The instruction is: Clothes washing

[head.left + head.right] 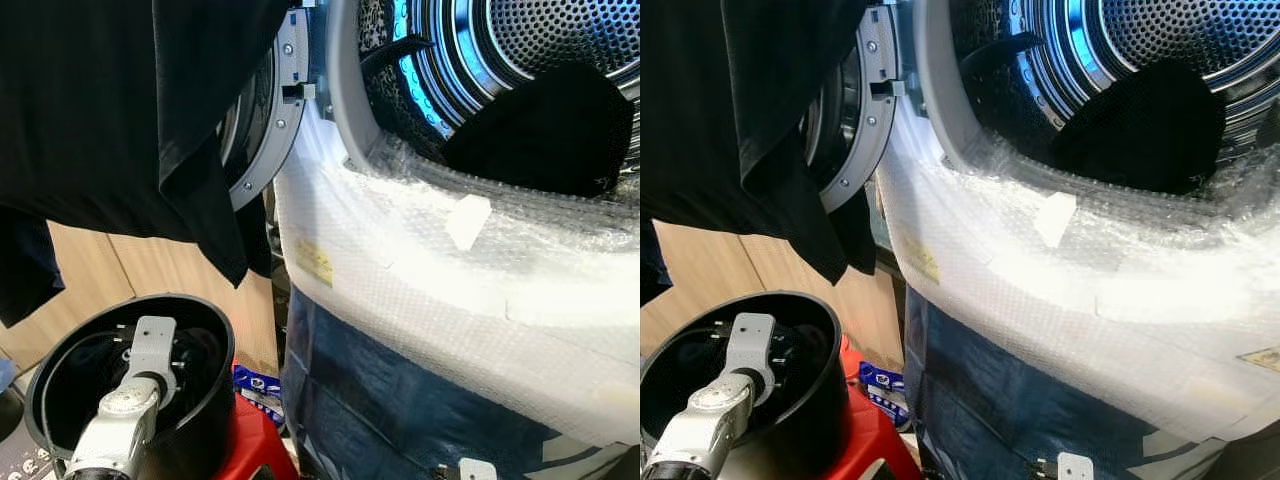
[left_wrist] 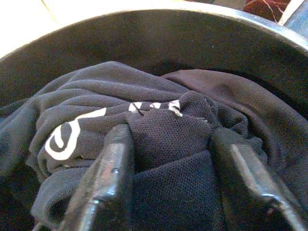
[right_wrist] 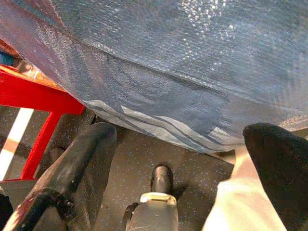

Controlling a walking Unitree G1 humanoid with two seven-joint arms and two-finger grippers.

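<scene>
Left gripper [image 2: 171, 159] down inside black bucket [image 1: 205, 400], fingers spread astride bunched dark garment [image 2: 159, 130] directly between and below them, not yet clamped; open washer drum [image 1: 520, 60] up and rightward; right gripper [image 3: 187, 159] idle, parted, floorward.

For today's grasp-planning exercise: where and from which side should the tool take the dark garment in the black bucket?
Grip the raised fold of the dark garment, beside its white print, coming in at a slant from above: the black bucket walls it in all round, and the left tool already straddles that bunched ridge.
</scene>
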